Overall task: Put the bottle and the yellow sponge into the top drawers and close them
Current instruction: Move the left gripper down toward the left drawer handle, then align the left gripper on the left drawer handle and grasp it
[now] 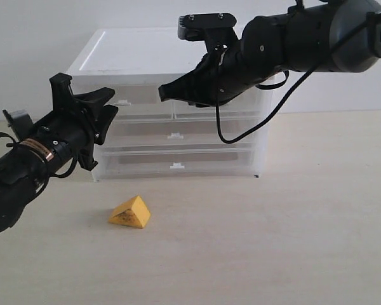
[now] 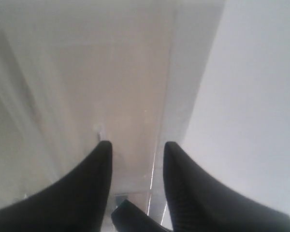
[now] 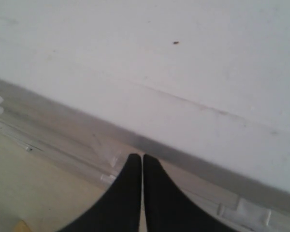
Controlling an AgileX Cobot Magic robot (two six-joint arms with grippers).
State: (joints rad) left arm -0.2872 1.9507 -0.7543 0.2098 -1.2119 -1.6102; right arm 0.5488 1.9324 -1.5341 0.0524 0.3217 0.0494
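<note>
Yellow sponge [image 1: 130, 212] lies on the table [image 1: 273, 241], a wedge with one flat side down. It sits out in front of the cabinet [image 1: 133, 51], well apart from it, towards the left end of the front, and nothing touches it.

At the far left, the left gripper [image 1: 86, 95] is raised off the table at the cabinet's left front corner, level with the upper rows. Its jaws stand apart. In the left wrist view the two black fingers [image 2: 99, 164] frame the blurred, pale plastic of the cabinet and, low down, the black tip of the right gripper, with nothing held between them.

The top drawers [image 1: 140, 95] sit side by side under the white cabinet top. The left one looks pushed in flush, its small white handle [image 1: 122, 101] showing. The right one is mostly hidden behind the right arm, so whether it is fully in cannot be told. Two wide drawers [image 1: 178, 130] lie below them, both pushed in.

The right gripper [image 1: 162, 94] reaches in from the upper right, across the front of the top row. Its jaws are pressed together and carry nothing, and its tip points left near the split between the two small drawers. The right wrist view shows the closed tip over the cabinet's front edge.
</note>
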